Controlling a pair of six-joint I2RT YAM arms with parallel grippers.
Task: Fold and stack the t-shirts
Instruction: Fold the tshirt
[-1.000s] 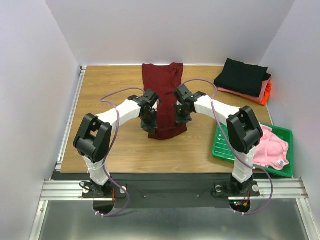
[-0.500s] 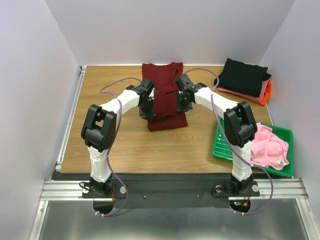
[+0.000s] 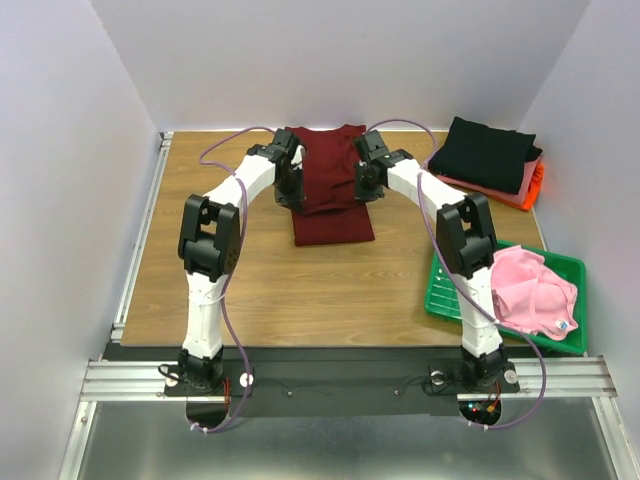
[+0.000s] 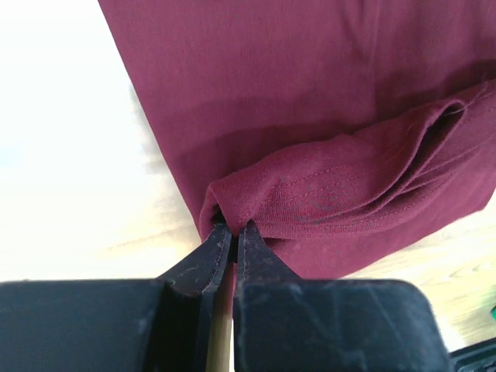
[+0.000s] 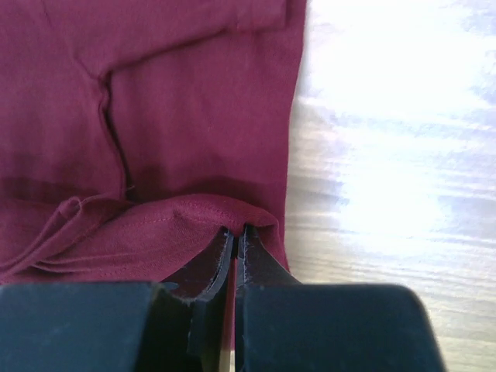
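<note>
Reaching far across the table (image 3: 300, 290), both arms stretch toward the back wall.

Left arm (image 3: 245, 185): upper link rises steeply from the base, elbow high. Forearm angles forward and inward to the left edge of the maroon t-shirt (image 3: 332, 215).

Right arm (image 3: 425, 195): mirror pose, forearm angling inward to the shirt's right edge. The two wrists sit roughly level, one on each side of the cloth.

Left fingers (image 4: 203, 263): clenched on a bunched hem corner of the maroon shirt. The pinched fold is held over the flat layer beneath.

Right fingers (image 5: 260, 263): clenched the same way on the opposite hem corner, with a line of stitching visible just past the pinch.

Maroon shirt lies lengthwise at mid-table, its far end at the back edge and its hem end doubled over the body.

Black tee (image 3: 485, 152), folded, sits at the back right on top of a salmon tee (image 3: 490, 189) and an orange tee (image 3: 537, 180).

Pink tee (image 3: 535, 295) lies crumpled in the green tray (image 3: 445, 290) at the near right.
</note>
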